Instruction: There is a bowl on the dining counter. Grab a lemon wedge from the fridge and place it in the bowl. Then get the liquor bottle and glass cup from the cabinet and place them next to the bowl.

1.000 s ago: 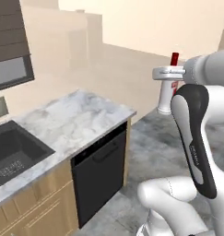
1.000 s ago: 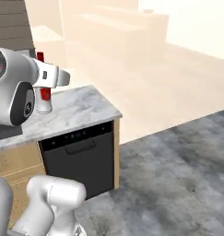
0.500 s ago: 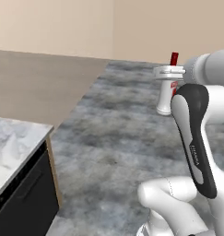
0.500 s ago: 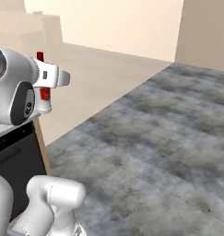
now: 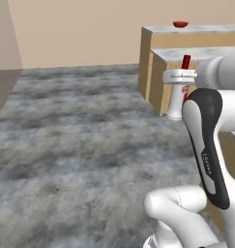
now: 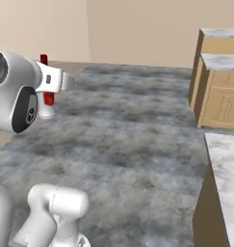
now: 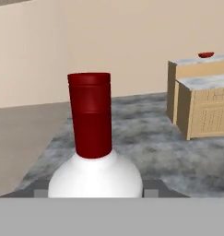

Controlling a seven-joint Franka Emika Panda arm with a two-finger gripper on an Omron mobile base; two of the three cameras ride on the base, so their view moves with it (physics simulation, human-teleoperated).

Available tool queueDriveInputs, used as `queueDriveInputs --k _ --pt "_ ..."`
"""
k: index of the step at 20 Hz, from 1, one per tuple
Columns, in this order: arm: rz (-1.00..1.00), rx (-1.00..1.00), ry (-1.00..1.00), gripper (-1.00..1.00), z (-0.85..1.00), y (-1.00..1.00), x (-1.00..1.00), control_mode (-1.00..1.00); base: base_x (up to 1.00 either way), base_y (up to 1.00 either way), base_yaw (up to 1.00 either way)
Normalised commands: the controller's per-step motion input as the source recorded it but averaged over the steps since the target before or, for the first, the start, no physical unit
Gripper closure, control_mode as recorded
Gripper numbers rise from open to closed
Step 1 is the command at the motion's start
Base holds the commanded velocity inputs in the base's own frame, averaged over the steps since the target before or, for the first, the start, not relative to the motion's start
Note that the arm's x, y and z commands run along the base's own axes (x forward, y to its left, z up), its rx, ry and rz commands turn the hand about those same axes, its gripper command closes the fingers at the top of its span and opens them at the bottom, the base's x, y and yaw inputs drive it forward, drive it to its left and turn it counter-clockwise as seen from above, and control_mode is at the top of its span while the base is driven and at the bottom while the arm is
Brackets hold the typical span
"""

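My gripper (image 5: 182, 75) is shut on the body of the liquor bottle (image 5: 178, 99), a white bottle with a red cap and red label, held upright in the air over the floor. The bottle also shows at the left of the right base view (image 6: 46, 103). In the hand view its cap and shoulders (image 7: 91, 138) rise close in front. Far ahead, the red bowl (image 5: 180, 23) sits on the dining counter (image 5: 206, 30); bowl (image 7: 206, 55) and counter (image 7: 196, 62) appear at the hand view's upper right. The bowl's inside is too far off to make out.
A shorter marble-topped block (image 5: 198, 52) with tan drawer fronts (image 6: 224, 103) stands just in front of the dining counter. Grey mottled floor (image 5: 75, 131) stretches between me and it. A marble counter edge (image 6: 224, 164) runs close on my right. Beige walls lie behind.
The whole scene has swung as the base turned: the sink counter and dishwasher have left the views, and the dining counter with the bowl has come in. The bottle stays in the grip.
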Motion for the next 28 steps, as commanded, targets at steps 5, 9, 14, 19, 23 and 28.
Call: queueDriveInputs --k 5,9,14,19,23,28 --pt "0.00 0.00 0.00 1.00 0.00 0.00 0.00 1.00 1.00 0.41 -0.36" --pt "0.00 0.00 0.00 1.00 0.00 0.00 0.00 1.00 1.00 0.52 -0.26" --pt "0.00 0.00 0.00 1.00 0.00 0.00 0.00 1.00 1.00 0.53 -0.22" --pt "0.00 0.00 0.00 1.00 0.00 0.00 0.00 1.00 1.00 0.52 -0.19" --pt "0.00 0.00 0.00 1.00 0.00 0.00 0.00 1.00 1.00 0.52 -0.18" --pt "0.00 0.00 0.00 1.00 0.00 0.00 0.00 1.00 1.00 0.45 -0.16"
